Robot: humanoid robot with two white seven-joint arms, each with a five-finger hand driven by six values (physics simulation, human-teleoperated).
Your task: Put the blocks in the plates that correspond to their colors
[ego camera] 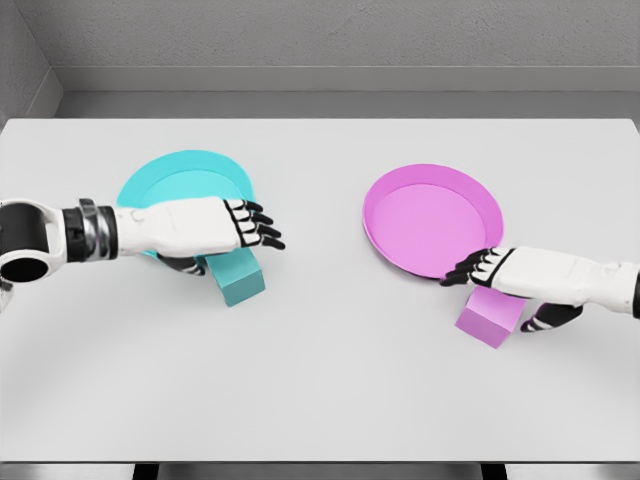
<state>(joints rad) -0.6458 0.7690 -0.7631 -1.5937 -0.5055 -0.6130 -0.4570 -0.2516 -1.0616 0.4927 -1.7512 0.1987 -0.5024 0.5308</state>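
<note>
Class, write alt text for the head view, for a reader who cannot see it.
Two white robot arms reach over a grey table: the left hand is over a teal block beside a teal plate, and the right hand is over a pink block beside a pink plate.

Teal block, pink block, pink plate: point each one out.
teal block (pixel 240 281), head view, front face below the left hand.
pink block (pixel 485 320), head view, top face.
pink plate (pixel 425 215), head view, bare middle.
</note>
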